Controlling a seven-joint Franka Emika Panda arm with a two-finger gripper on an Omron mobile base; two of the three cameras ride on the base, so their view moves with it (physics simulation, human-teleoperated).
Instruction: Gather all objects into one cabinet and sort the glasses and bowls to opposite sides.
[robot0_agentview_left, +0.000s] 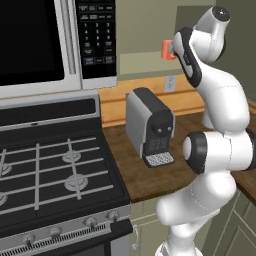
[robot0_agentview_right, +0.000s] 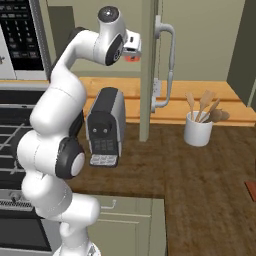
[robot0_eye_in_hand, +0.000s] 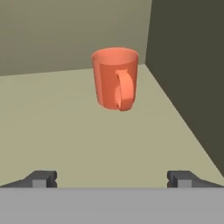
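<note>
Tool (robot0_eye_in_hand: 112, 179) spread wide, empty, lined up for the mug (robot0_eye_in_hand: 115, 78) at 12 o'clock (handle facing it) on the shelf (robot0_eye_in_hand: 65, 131).

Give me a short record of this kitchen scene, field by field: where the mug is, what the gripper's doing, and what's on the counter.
mug: orange-red mug upright on the cabinet shelf, handle facing the hand camera, near the right wall
gripper: gripper open, fingers spread wide, short of the mug and not touching it
cabinet door: door open, with a curved grey handle
counter: coffee machine, white utensil holder with wooden spoons
left of counter: stove, microwave above
</note>
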